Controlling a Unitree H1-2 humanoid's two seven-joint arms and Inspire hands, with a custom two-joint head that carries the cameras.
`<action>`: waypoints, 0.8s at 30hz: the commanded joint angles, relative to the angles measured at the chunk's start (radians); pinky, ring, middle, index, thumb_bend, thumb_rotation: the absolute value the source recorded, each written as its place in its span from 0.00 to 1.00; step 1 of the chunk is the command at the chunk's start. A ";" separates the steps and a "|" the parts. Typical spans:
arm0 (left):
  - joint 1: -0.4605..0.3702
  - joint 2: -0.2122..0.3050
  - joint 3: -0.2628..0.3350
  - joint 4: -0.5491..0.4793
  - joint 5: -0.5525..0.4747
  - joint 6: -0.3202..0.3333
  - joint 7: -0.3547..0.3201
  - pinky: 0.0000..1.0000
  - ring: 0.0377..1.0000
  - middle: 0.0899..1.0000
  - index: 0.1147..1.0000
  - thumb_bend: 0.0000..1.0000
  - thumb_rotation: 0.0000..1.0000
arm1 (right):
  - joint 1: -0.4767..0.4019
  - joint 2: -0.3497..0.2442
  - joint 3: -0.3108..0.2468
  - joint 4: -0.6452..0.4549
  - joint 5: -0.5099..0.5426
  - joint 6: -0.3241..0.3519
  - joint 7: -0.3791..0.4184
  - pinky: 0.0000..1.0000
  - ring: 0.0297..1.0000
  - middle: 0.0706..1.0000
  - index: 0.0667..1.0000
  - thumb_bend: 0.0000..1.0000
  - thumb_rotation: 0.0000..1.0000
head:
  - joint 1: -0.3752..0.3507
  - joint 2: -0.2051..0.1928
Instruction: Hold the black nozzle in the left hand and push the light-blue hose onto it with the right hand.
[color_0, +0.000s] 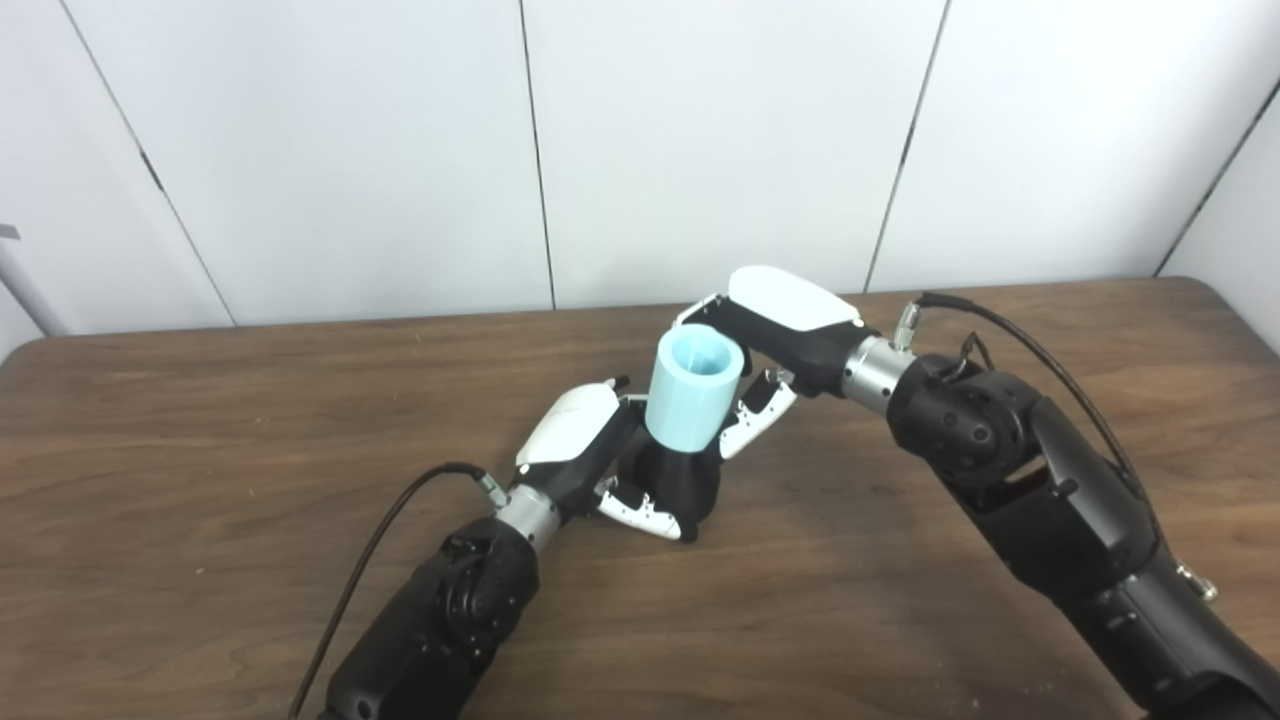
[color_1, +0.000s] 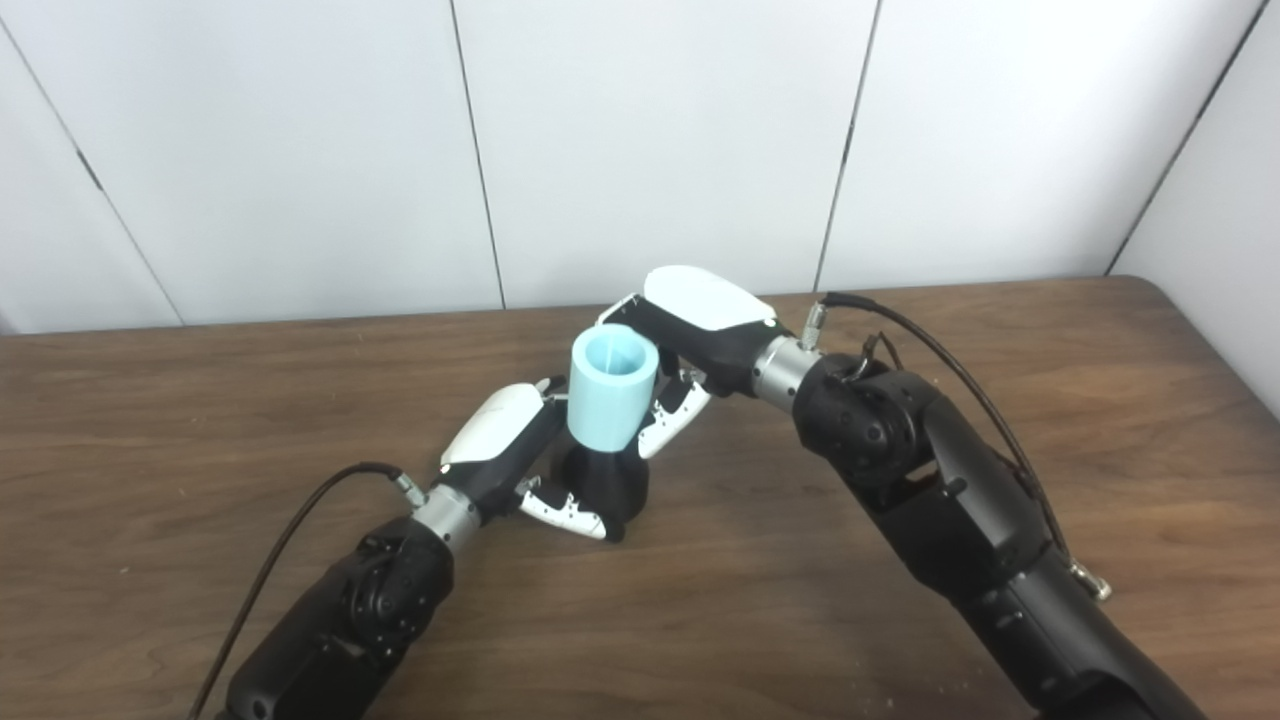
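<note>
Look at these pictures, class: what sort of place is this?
Probably a robot test room: a bare brown wooden table, plain white wall panels, and only a light-blue hose and black nozzle.

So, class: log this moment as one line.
left hand: shut on black nozzle | right hand: shut on light-blue hose | hose atop nozzle

Light-blue hose (color_0: 694, 392) on black nozzle (color_0: 672, 483); hands white-over-black; table (color_0: 200, 420) brown woodgrain; wall (color_0: 700, 140) at 12 o'clock looks white.
</note>
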 joint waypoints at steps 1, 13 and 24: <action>0.032 0.014 -0.022 0.053 0.038 0.051 -0.059 1.00 0.64 0.43 0.42 0.53 0.00 | -0.011 -0.019 0.020 -0.039 -0.047 0.075 0.075 0.37 0.42 0.46 0.66 0.52 0.00 | -0.001 0.000; 0.023 0.014 -0.020 0.073 0.032 0.040 -0.059 1.00 0.64 0.43 0.42 0.53 0.00 | -0.064 -0.046 -0.101 -0.183 -0.102 0.226 0.095 0.89 1.00 1.00 1.00 1.00 0.29 | -0.007 -0.007; 0.017 0.020 -0.020 0.073 0.032 0.039 -0.066 1.00 0.64 0.43 0.42 0.53 0.00 | -0.046 -0.067 -0.173 -0.264 0.037 0.157 0.107 0.97 1.00 1.00 1.00 1.00 0.33 | -0.004 -0.010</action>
